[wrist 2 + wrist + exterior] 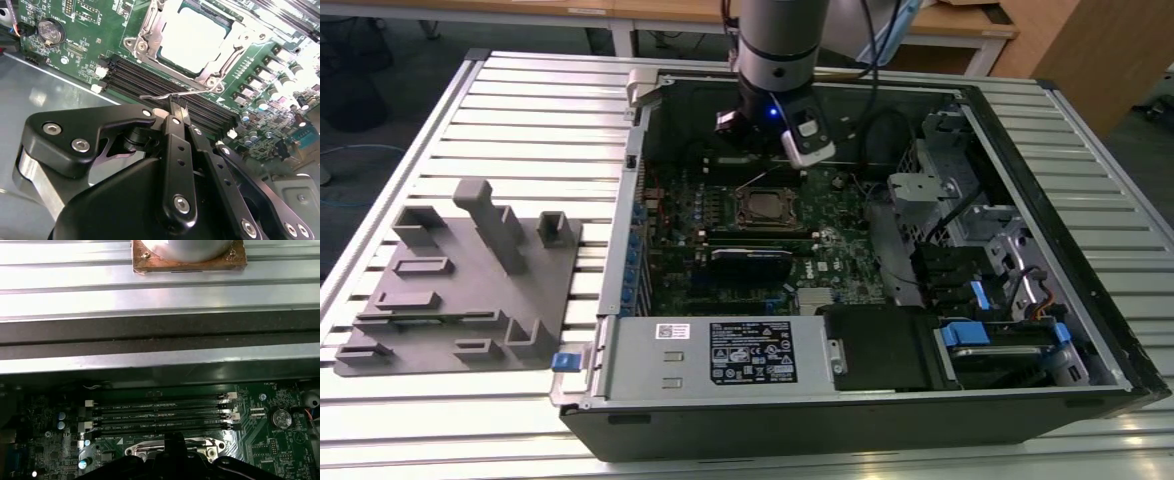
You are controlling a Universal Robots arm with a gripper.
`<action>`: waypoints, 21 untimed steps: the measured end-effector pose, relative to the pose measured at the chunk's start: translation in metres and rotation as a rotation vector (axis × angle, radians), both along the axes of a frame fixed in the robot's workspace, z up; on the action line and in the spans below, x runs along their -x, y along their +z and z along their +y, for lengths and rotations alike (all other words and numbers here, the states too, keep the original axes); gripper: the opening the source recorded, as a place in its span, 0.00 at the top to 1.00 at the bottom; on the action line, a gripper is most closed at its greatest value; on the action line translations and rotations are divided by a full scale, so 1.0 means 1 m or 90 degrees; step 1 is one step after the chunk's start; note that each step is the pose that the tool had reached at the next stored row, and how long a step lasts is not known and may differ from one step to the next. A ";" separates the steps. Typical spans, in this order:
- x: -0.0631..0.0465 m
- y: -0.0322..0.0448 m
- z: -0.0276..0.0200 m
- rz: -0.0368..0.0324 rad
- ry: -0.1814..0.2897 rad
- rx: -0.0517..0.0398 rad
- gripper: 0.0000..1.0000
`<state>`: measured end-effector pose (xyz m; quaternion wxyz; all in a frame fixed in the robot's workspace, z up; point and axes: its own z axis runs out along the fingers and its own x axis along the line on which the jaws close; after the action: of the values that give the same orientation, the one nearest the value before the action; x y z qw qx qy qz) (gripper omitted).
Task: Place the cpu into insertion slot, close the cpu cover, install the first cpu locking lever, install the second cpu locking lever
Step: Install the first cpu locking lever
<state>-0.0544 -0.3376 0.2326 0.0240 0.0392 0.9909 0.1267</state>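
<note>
One end effector (176, 106), fingers pressed together, tips at a thin locking lever (155, 95) near the socketed cpu (195, 37).

shiny pale metal cpu (192, 37), glossy green circuit board (85, 65), smooth black pincer (177, 107).

Exterior view: open black metal computer case (854, 430) on the ribbed silvery metal table (520, 90), with a grey plastic slotted fixture (454, 280) at the case's 9 o'clock. Inside, the small square silvery-rimmed insertion slot (763, 208) sits mid green circuit board (674, 275) and the flat silvery square cpu (192, 37) lies in it. The black gripper (177, 105), at the slot's 12 o'clock, pinches the thin silvery wire locking lever (155, 95). A grey metal power-supply box (640, 365) lies at the slot's 6 o'clock.
</note>
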 end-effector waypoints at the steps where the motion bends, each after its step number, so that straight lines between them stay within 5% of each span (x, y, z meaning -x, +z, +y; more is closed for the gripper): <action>1: -0.001 -0.0005 0.0007 0.0001 0.000 0.0002 0.89; 21: -0.002 -0.0090 0.0092 0.0000 -0.004 0.0114 0.89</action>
<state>-0.0528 -0.3284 0.2236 0.0248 0.0421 0.9918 0.1177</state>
